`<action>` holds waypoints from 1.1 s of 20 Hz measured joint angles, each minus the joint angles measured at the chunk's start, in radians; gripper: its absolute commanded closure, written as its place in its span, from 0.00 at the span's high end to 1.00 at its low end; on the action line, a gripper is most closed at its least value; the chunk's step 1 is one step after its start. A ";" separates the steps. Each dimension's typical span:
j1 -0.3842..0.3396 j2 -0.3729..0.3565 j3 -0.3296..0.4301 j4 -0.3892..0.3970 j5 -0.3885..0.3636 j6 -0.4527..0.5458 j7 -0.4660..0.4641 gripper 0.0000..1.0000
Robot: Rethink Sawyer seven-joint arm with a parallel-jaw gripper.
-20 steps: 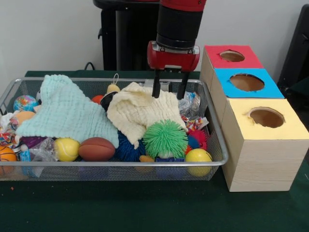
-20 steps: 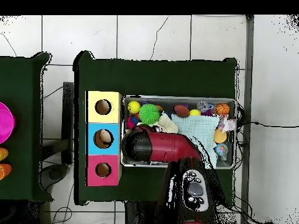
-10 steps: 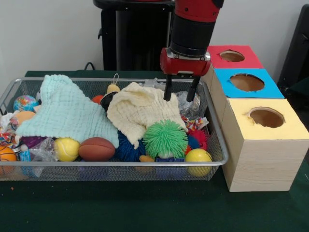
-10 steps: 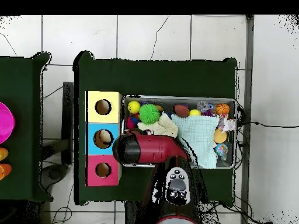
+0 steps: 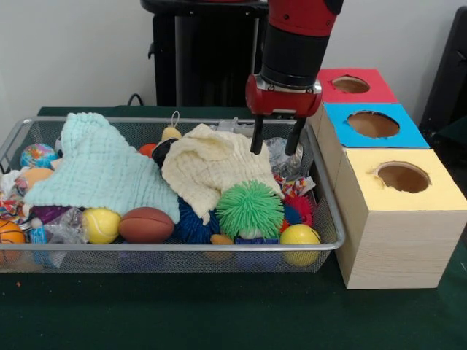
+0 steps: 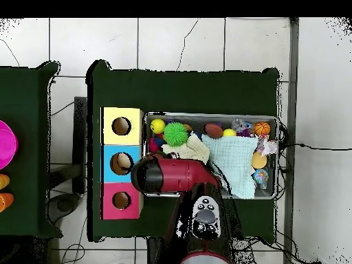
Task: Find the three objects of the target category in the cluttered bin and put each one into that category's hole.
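Now, my gripper (image 5: pixel 275 144): fingers spread apart, pinching nothing, hanging over the bin's far right corner, tips just above a crinkly clear wrapper (image 5: pixel 283 157).
Bin (image 5: pixel 175 247): wire mesh basket on the green tabletop (image 5: pixel 219 313), its right end against the boxes.
Boxes: yellow-topped box (image 5: pixel 398 219) nearest the tabletop's front edge, then blue-topped box (image 5: pixel 372 124), then red-topped box (image 5: pixel 350 85) at the far edge, each with one round hole.
Cloths: mint cloth (image 5: pixel 98 169) over the bin's left half; cream cloth (image 5: pixel 211 166) at the middle, touching it.
Front rim of the bin, left to right: small basketball (image 5: pixel 9 233) in the front left corner, yellow tennis ball (image 5: pixel 101 224), brown football (image 5: pixel 146 224), blue spiky ball (image 5: pixel 191 224), green fuzzy ball (image 5: pixel 250 209), yellow ball (image 5: pixel 300 236) in the front right corner.
Overhead: my arm (image 6: pixel 180 176) crosses the bin's rim (image 6: pixel 213 115) at the end nearest the boxes and hides the gripper.
Target category: I cannot tell which things belong to it.
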 measured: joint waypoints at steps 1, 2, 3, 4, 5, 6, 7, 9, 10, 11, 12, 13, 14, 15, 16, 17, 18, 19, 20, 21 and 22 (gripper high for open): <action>0.002 0.007 0.000 -0.002 0.000 0.000 0.000 1.00; 0.003 0.013 0.000 -0.005 0.000 0.000 0.000 1.00; 0.005 0.021 -0.001 -0.008 0.000 0.000 0.000 1.00; 0.008 0.028 -0.001 -0.011 0.000 0.000 0.000 1.00; 0.009 0.034 -0.001 -0.014 0.000 0.000 0.000 1.00; 0.011 0.042 -0.001 -0.018 0.000 0.000 0.000 1.00; 0.016 0.056 -0.001 -0.025 0.000 0.000 0.000 1.00; 0.018 0.064 -0.001 -0.029 0.000 0.000 0.000 1.00; 0.019 0.069 -0.001 -0.032 0.000 0.000 0.000 1.00; 0.019 0.075 -0.001 -0.034 0.000 0.000 0.000 1.00; 0.019 0.078 -0.001 -0.034 0.000 0.000 0.000 1.00; 0.019 0.081 -0.001 -0.034 0.000 0.000 0.000 1.00; 0.019 0.083 -0.001 -0.034 0.000 0.000 0.000 1.00; 0.019 0.086 -0.001 -0.034 0.000 0.002 0.000 1.00; 0.019 0.086 -0.001 -0.034 0.000 0.005 0.000 1.00; 0.019 0.087 -0.001 -0.034 0.000 0.009 0.000 1.00; 0.019 0.087 -0.001 -0.034 0.000 0.015 0.000 1.00; 0.019 0.087 -0.001 -0.034 0.001 0.020 0.000 1.00; 0.019 0.087 -0.001 -0.034 0.001 0.041 0.000 1.00; 0.019 0.087 -0.001 -0.034 0.001 0.048 0.000 1.00; 0.019 0.087 -0.001 -0.034 0.001 0.055 0.000 1.00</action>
